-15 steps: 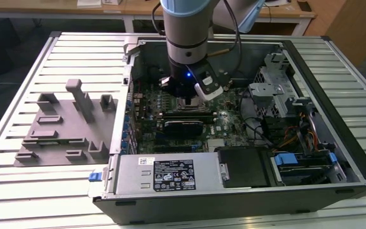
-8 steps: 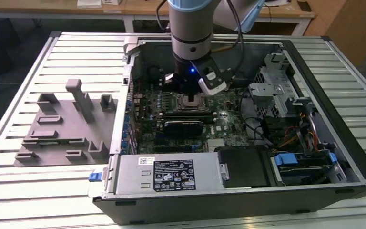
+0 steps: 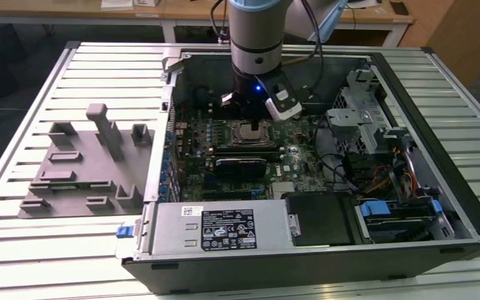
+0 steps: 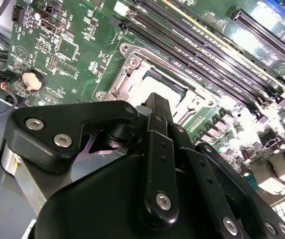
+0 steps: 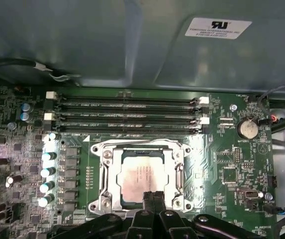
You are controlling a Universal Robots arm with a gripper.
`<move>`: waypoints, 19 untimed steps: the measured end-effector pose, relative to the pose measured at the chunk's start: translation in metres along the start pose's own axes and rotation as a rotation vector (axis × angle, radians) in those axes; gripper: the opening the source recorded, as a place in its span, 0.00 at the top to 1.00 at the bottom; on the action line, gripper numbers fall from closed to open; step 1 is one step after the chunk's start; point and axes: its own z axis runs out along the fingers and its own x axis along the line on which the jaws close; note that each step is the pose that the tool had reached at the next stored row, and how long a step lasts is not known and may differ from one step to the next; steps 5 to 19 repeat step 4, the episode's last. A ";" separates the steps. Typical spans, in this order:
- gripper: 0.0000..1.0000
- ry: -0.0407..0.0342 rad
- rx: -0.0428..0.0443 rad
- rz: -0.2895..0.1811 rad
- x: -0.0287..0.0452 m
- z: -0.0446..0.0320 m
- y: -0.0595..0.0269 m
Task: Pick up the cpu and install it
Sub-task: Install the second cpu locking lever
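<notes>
cpu (image 5: 141,180) in socket, hand (image 5: 153,195) above (close)

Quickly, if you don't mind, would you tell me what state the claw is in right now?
Claw: shut, holding nothing, fingertips together just above the cpu, which already sits in the socket.

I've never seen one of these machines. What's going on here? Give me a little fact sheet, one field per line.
Setting: open computer case lying on a slatted table
Arm: reaches down into the case, over the motherboard
Tool: fingers together, at the edge of the socket
Cpu: lying flat in the socket, silver top up
Memory slots: beside the socket, in both wrist views
Coin battery: on the board
Grey fixture: on the table, on the exterior view's left of the case
</notes>
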 end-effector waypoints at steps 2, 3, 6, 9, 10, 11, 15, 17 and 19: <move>0.89 0.0000 0.0000 0.000 -0.0002 0.0000 0.0002; 0.89 0.0001 0.0000 0.000 -0.0002 0.0000 0.0002; 0.89 0.0000 0.0001 0.000 -0.0002 0.0000 0.0002; 0.89 0.0000 0.0001 0.000 -0.0002 0.0000 0.0002; 0.89 0.0000 0.0001 0.000 -0.0002 0.0000 0.0002; 0.89 0.0000 0.0001 0.000 -0.0002 0.0000 0.0002; 0.89 0.0000 0.0001 0.000 -0.0002 0.0000 0.0002; 0.89 0.0000 0.0001 0.000 -0.0002 0.0000 0.0002; 0.89 0.0000 0.0001 0.000 -0.0002 0.0000 0.0002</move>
